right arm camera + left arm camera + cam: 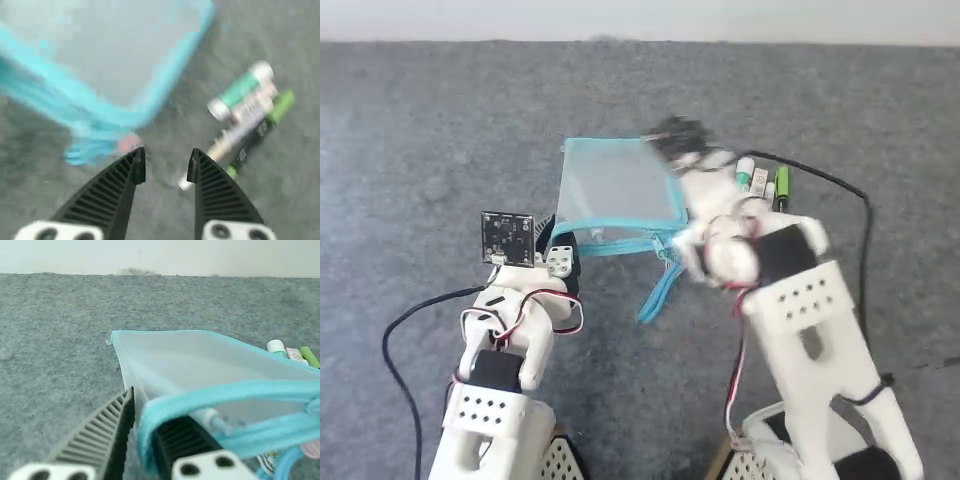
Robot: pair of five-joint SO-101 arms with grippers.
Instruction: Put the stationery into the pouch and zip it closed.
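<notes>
Stationery point(245, 115) lies just right of the empty, part-open right hand point(167, 152), while the left hand point(147, 407) pinches the pouch point(200, 360) rim.

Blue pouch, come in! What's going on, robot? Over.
Left gripper clamped on rim of translucent turquoise-trimmed pouch. Right gripper open, empty. Green and white markers lying outside, beside pouch. Nothing in the way.
</notes>
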